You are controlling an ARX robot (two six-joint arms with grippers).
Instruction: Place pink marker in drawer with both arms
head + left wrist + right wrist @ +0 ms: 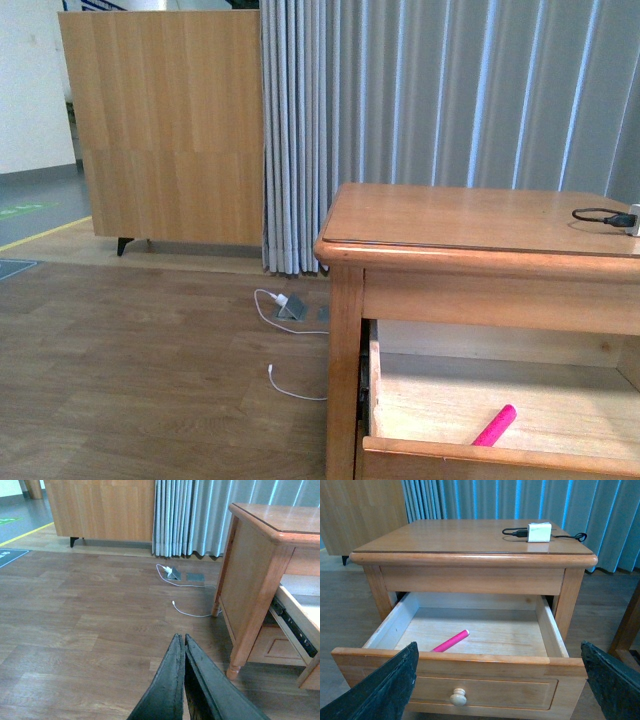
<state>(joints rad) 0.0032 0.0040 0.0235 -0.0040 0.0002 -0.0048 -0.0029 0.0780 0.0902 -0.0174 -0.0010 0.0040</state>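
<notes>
The pink marker (451,641) lies on the light wood floor of the open drawer (470,666), towards its front left; it also shows in the front view (495,425). The drawer (480,455) is pulled out of the wooden side table (470,542), its round pale knob (458,697) facing my right gripper. My right gripper (500,682) is open and empty, its fingers (385,690) spread wide in front of the drawer front. My left gripper (182,641) is shut and empty, held over the wood floor left of the table (260,565). Neither arm shows in the front view.
A white charger block (539,532) with a black cable lies on the tabletop. A white cable (190,611) and a floor socket (195,577) lie on the floor near the grey curtain (440,100). A wooden cabinet (170,125) stands at the back left.
</notes>
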